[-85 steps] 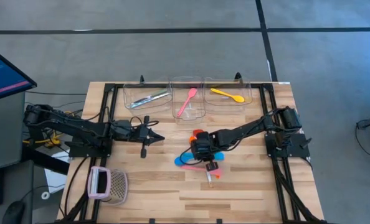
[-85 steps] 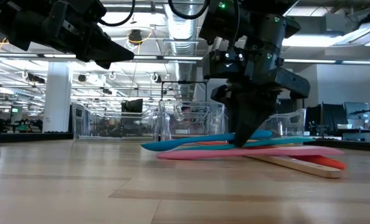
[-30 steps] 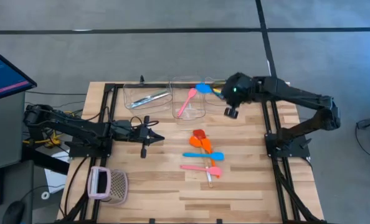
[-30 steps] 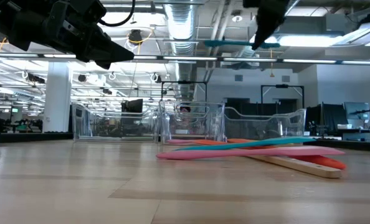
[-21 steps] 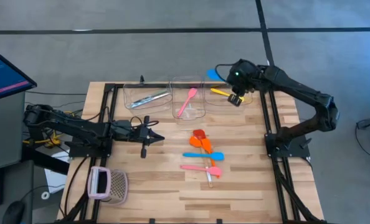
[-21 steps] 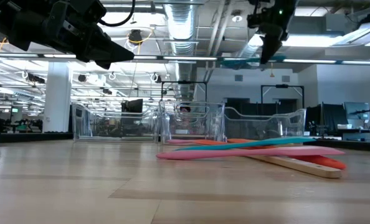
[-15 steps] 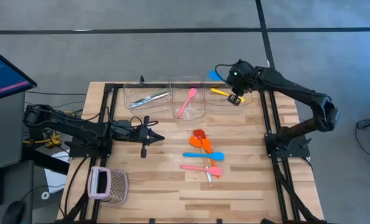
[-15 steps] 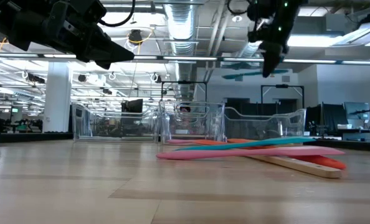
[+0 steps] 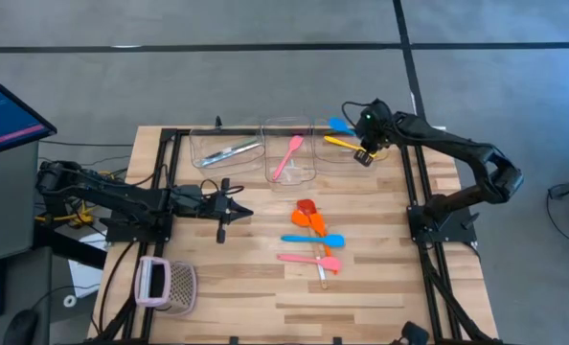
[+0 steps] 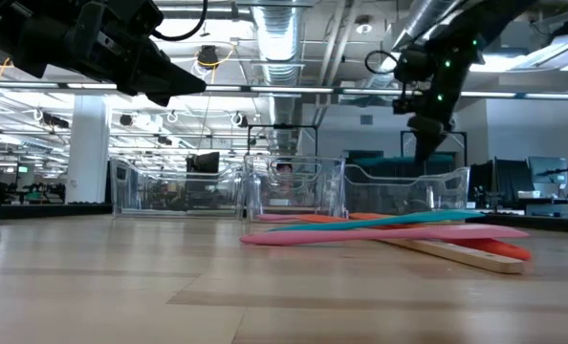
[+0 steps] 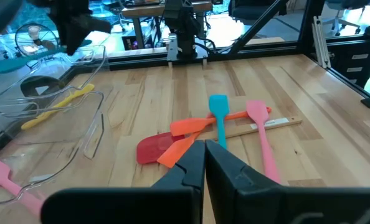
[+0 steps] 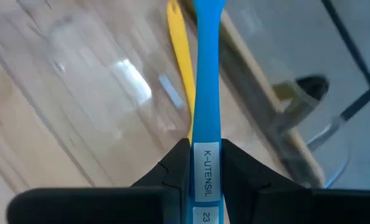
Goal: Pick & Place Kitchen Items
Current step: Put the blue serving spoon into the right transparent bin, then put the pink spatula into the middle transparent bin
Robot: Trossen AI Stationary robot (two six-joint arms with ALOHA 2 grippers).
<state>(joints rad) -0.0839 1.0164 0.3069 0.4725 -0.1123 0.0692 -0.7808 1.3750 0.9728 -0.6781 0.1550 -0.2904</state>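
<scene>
Now down from its higher carry to hang over the right-hand clear bin [image 9: 353,144] beside the yellow spoon [image 9: 349,146], right hand [image 9: 362,153] clenched on blue spoon [image 12: 207,74], release likely next; left hand [image 9: 229,206] closed, idle above the counter [image 9: 246,287].

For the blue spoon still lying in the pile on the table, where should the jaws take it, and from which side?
Judging by its pose, grip the blue spoon at the free end of its handle, coming straight down from above with the jaws across its narrow width. It lies flat, and that end sticks out clear of the pile, while farther along it crosses the orange spoon.
</scene>
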